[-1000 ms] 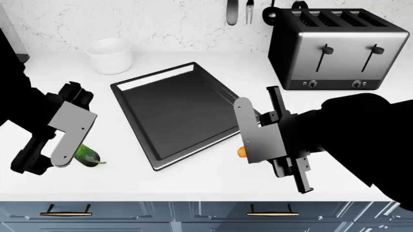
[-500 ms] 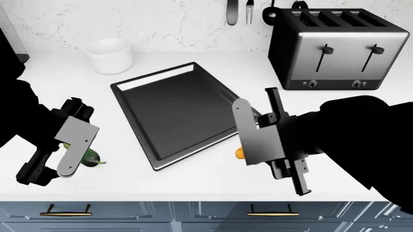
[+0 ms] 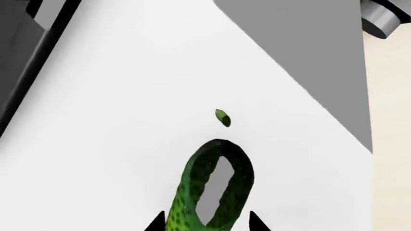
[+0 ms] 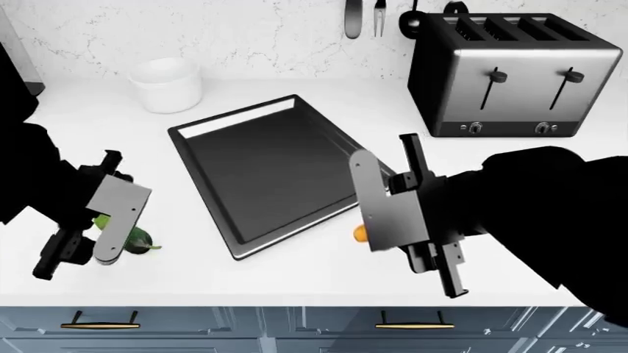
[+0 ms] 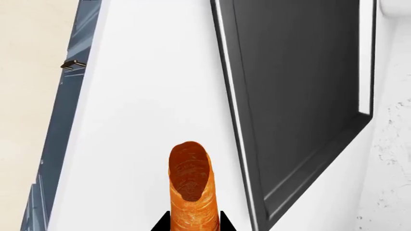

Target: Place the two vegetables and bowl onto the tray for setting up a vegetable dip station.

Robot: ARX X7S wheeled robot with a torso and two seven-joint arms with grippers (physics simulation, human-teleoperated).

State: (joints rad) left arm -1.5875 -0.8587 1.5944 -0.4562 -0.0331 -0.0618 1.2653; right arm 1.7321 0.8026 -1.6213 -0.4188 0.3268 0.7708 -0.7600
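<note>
The dark-green cucumber [image 4: 135, 239] lies on the white counter at the front left. In the left wrist view the cucumber [image 3: 183, 202] sits between my left gripper's [image 3: 205, 226] tips with small gaps on both sides, so the gripper is open around it. In the head view the left gripper [image 4: 103, 229] covers part of it. My right gripper [image 5: 189, 226] is shut on the orange carrot [image 5: 189, 192], whose end shows just off the tray's front right edge [image 4: 360, 234]. The black tray [image 4: 265, 169] is bare. The white bowl [image 4: 167, 84] stands at the back left.
A steel toaster [image 4: 515, 73] stands at the back right. Utensils [image 4: 354, 18] hang on the marble wall. A small green bit [image 3: 222, 117] lies just beyond the cucumber. The counter's front edge with blue drawers [image 4: 294, 323] runs below both arms.
My left gripper has come down and toward the front over the cucumber, which has not moved. My right gripper has shifted slightly left, and the carrot with it.
</note>
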